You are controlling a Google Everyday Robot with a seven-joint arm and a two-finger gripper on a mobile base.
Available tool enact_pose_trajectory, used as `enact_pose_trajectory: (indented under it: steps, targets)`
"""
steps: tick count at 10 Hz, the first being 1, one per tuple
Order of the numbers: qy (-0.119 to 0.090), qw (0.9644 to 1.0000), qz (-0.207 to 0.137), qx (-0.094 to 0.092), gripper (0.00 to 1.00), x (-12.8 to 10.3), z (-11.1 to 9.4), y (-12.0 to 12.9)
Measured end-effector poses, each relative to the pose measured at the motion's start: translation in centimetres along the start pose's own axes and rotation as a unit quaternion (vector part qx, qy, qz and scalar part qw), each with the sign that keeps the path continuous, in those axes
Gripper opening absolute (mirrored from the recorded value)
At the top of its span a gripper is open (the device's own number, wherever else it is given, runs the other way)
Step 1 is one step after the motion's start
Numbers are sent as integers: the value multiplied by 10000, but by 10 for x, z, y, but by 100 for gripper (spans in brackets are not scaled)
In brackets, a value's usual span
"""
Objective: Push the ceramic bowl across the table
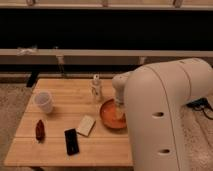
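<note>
The ceramic bowl (pixel 107 116) sat on the right-hand part of the table (pixel 65 95), and the table edge on the bowl's right was hidden behind the robot's large white arm (pixel 165 115). In front of the bowl a bare strip of planks ran to the near edge. Just left of the bowl lay a tan flat pad (pixel 86 125), close to its rim. Farther left of the bowl lay a black phone (pixel 71 141), and beyond that a small dark red object (pixel 40 130). Behind the bowl stood a small pale bottle (pixel 96 88), near its far rim. Well to the bowl's left and farther back stood a white cup (pixel 43 101), with open planks between the two.

The gripper (pixel 120 109) reached down from the arm's wrist into the bowl at its right side, over the inner surface. How wide the gripper stood could not be told. Any label on the bottle could not be read.
</note>
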Motion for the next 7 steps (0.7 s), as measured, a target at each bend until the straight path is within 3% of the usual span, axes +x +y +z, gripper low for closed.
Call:
enact_pose_trajectory:
  steps: [7]
  targets:
    - [219, 9997, 20, 146, 67, 28, -5, -53]
